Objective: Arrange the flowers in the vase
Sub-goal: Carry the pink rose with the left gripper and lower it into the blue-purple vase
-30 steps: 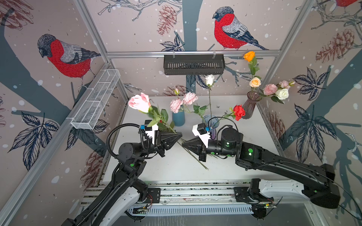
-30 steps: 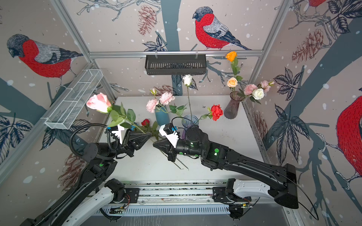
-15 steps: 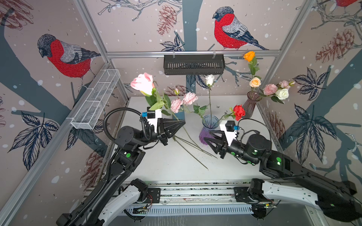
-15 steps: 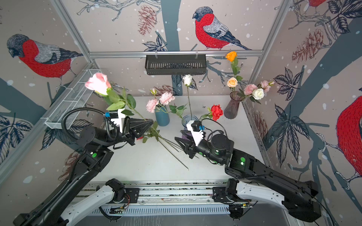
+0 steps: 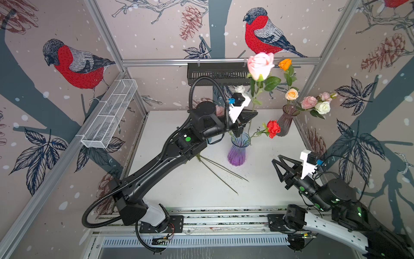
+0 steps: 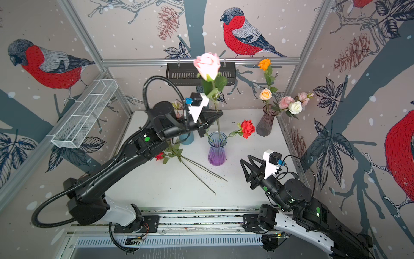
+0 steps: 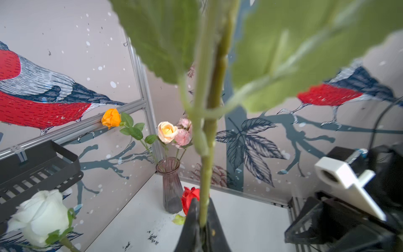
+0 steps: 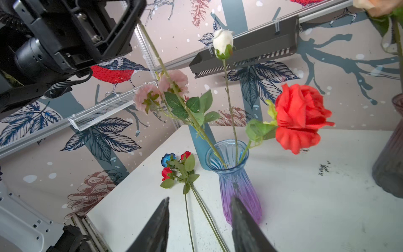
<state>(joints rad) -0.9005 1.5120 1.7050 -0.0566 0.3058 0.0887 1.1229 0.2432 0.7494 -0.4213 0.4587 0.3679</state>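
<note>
Left wrist view was blocked by leaves (image 7: 157, 37) of the pink long-stemmed rose (image 5: 260, 65) that my left gripper (image 7: 201, 218) clamped by its stem, lower end inside the ribbed blue-to-purple glass vase (image 5: 238, 150) beside a white rosebud (image 8: 222, 41) and red rose (image 8: 301, 117), while my right gripper (image 8: 200, 199) gaped empty.

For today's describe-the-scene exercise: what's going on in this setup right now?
The left gripper is shut on the stem of a pink rose, holding it upright with the lower end in the blue-purple vase, beside a red rose and a white rose. The right gripper hangs open and empty nearby. More flowers lie on the table.
</note>
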